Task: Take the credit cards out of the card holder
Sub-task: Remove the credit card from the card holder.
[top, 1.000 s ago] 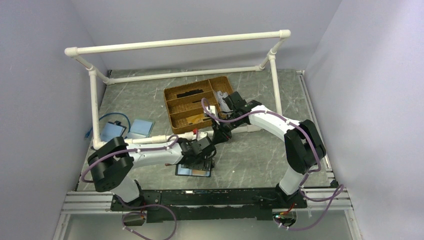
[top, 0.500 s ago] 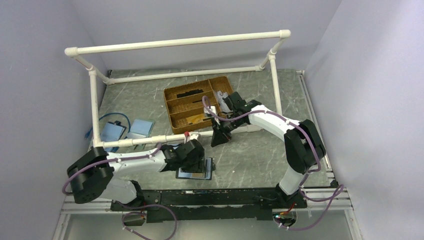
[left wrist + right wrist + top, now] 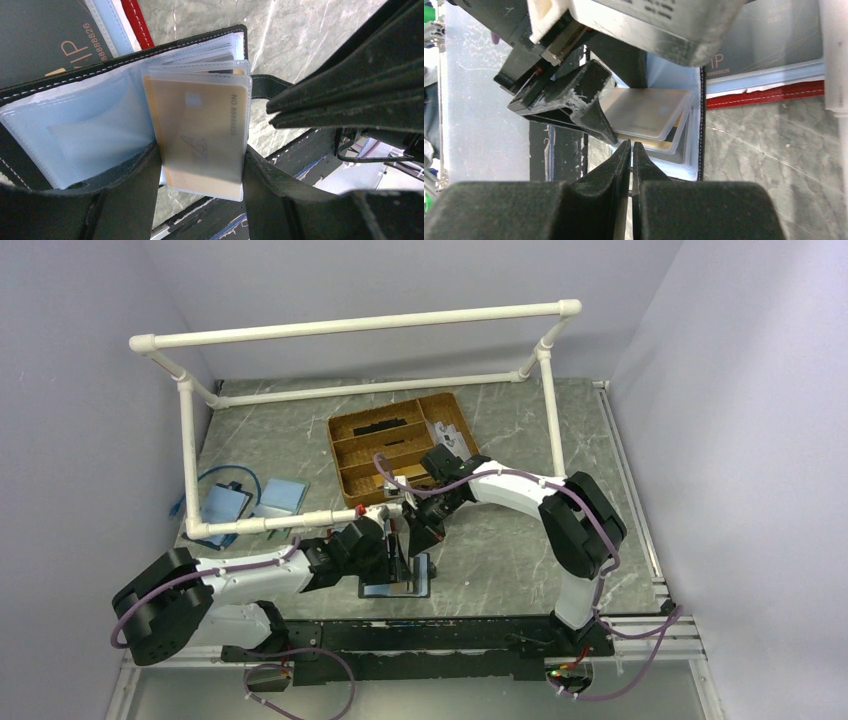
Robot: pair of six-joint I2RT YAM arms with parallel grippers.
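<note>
One black-edged folding card holder (image 3: 95, 125) lies open on the grey marbled table (image 3: 500, 540), several cards in its clear sleeves (image 3: 200, 67). The left gripper (image 3: 201, 150) clamps those sleeves; the right gripper (image 3: 630, 145), pinched nearly closed, hovers beside. Lilac walls (image 3: 740, 390), one white pipe frame (image 3: 350, 325).

The left arm (image 3: 255, 573) and right arm (image 3: 512, 483) are white with black joints and purple cables (image 3: 121, 610); the left gripper (image 3: 200, 155) and right gripper (image 3: 630, 147) are scuffed black.

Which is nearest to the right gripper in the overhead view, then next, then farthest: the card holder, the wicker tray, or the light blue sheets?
From the right gripper:
1. The card holder, directly under its fingertips, toward the near edge.
2. The wicker tray, just behind it.
3. The light blue sheets, far left.
</note>
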